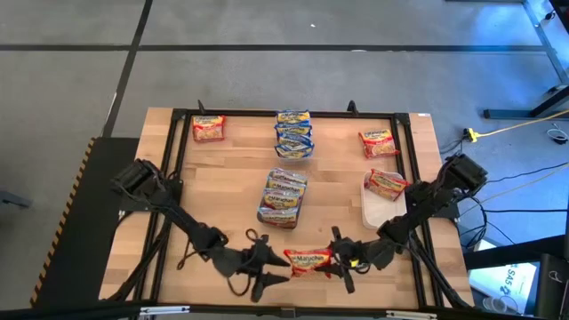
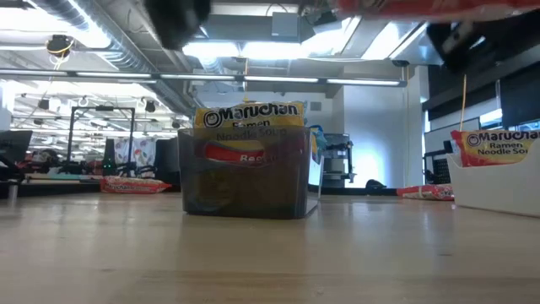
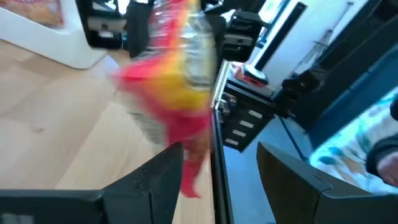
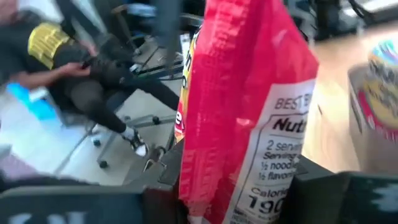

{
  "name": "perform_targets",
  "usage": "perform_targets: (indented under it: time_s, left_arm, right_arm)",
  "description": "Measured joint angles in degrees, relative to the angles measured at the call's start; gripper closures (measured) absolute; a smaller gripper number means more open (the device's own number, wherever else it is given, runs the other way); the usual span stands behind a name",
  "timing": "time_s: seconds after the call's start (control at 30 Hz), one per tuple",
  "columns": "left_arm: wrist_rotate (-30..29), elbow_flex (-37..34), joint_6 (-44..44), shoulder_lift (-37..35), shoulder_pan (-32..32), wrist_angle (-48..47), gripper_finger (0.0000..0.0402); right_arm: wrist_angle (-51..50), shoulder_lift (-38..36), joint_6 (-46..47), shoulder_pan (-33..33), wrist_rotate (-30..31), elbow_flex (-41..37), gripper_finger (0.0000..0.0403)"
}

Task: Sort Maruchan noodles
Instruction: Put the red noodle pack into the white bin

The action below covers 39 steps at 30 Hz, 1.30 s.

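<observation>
The right gripper [image 1: 342, 264] is clamped on one end of a flat red-and-yellow plastic ramen packet [image 1: 310, 260], held above the table's near edge. The left gripper [image 1: 267, 264], jaws half open, sits at the packet's other end without gripping it. Judged best: the left gripper should close on the packet's free end and take it over from the right. The clear plastic tub [image 1: 283, 197] of packets stands mid-table, the likeliest obstacle; a blue-labelled stack [image 1: 293, 133] lies beyond.
</observation>
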Motion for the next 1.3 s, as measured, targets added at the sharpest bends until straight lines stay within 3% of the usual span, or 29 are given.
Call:
perform_targets:
  time_s: [0.17,0.37,0.77,0.97,1.13,1.3]
  left_arm:
    - [9.11,0.0,0.48,-1.94,4.81,-0.63,0.0187]
    - [12.93,0.24,4.98,-2.07,8.16,2.22,0.0184]
    - [7.29,0.33,8.73,-2.07,9.68,2.47,0.0188]
    - [6.95,0.35,10.71,-2.05,9.67,1.59,0.0232]
    - [6.12,0.35,13.65,-2.01,9.59,1.28,0.028]
    - [4.07,0.33,15.38,-3.07,9.26,-3.49,0.0287]
  right_arm:
    - [-1.57,-3.7,-6.37,0.34,1.67,-0.03,0.028]
    - [-1.46,-4.69,-7.28,-0.35,5.06,-0.04,0.0279]
    - [1.22,-4.64,-9.21,-5.12,5.01,1.91,0.0279]
    - [1.02,-4.62,-9.31,-5.16,4.67,1.95,0.0276]
    - [-0.32,-5.08,-9.3,-5.03,4.39,1.97,0.022]
    - [-19.67,-13.36,-4.83,-5.03,-2.54,2.02,0.0141]
